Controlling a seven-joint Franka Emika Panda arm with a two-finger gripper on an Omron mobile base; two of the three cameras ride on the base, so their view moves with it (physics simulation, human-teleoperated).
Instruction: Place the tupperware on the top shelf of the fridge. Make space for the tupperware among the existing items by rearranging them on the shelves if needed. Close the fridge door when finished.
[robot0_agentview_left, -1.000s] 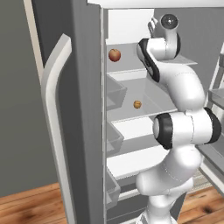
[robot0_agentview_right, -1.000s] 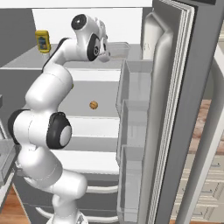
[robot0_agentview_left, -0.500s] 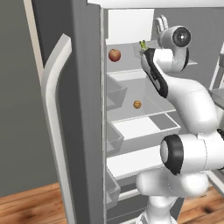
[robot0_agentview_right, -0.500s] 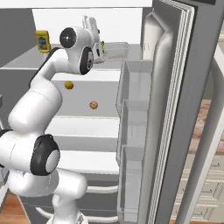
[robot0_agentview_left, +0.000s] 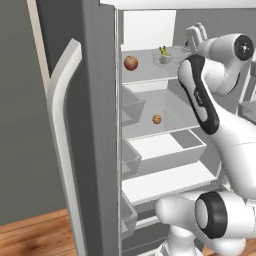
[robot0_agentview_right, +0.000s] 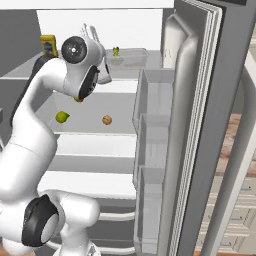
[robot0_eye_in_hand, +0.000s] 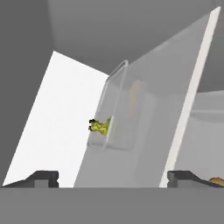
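Note:
The tupperware (robot0_agentview_left: 167, 55) (robot0_agentview_right: 128, 56) (robot0_eye_in_hand: 109, 114) stands on the top shelf (robot0_agentview_left: 145, 76) (robot0_agentview_right: 125, 73) of the open fridge (robot0_agentview_left: 95, 125), green food showing through its wall. To its left on that shelf lies a red-orange fruit (robot0_agentview_left: 131, 62). One shelf lower rests a small tan-brown item (robot0_agentview_left: 157, 119) (robot0_agentview_right: 107, 120). My gripper (robot0_agentview_left: 198, 34) (robot0_agentview_right: 91, 33) (robot0_eye_in_hand: 113, 178) is open and holds nothing. It hangs a short way in front of the tupperware, clear of it, at the right side of the fridge opening.
Bin-shaped racks (robot0_agentview_right: 152, 100) line the open right door (robot0_agentview_right: 200, 125). Grey drawers (robot0_agentview_left: 165, 150) sit on the lower shelves. A green lime (robot0_agentview_right: 62, 117) lies left of the tan item, and a yellow bottle (robot0_agentview_right: 48, 46) stands at the far left. The left door handle (robot0_agentview_left: 62, 140) juts out.
My open hand has drawn back to the right, off the tupperware, which stays on the top shelf. The arm's elbow has swung outward and lower.

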